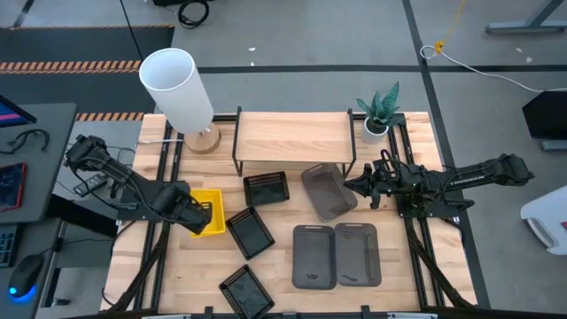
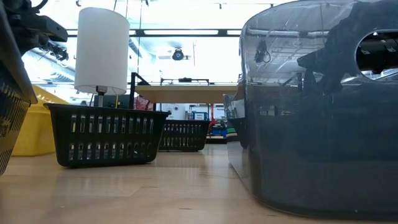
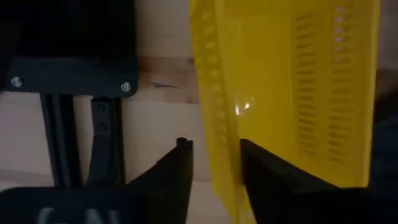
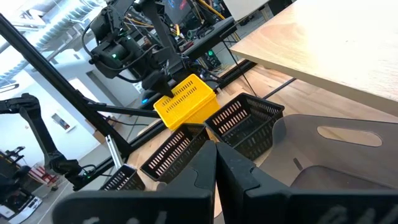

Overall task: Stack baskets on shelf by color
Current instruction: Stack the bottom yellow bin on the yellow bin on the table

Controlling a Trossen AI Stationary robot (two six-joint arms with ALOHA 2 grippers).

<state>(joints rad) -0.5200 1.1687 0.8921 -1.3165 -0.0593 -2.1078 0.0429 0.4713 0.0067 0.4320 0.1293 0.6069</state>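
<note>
left gripper [image 3: 211, 162]: fingers straddle the near wall of the yellow basket [image 1: 209, 213], slightly parted; cannot tell if they grip or have let go. basket sits on the tabletop, short of the shelf [image 1: 292, 133], which lies beyond and to the side. step looks like picking the yellow basket; next calls for a firm pinch and lift. right gripper [image 4: 216, 163] shut, empty, over a grey basket [image 1: 328, 190].

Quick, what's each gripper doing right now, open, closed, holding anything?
Left gripper: open, fingers astride the yellow basket's wall.
Right gripper: closed, holding nothing, beside the shelf.
</note>
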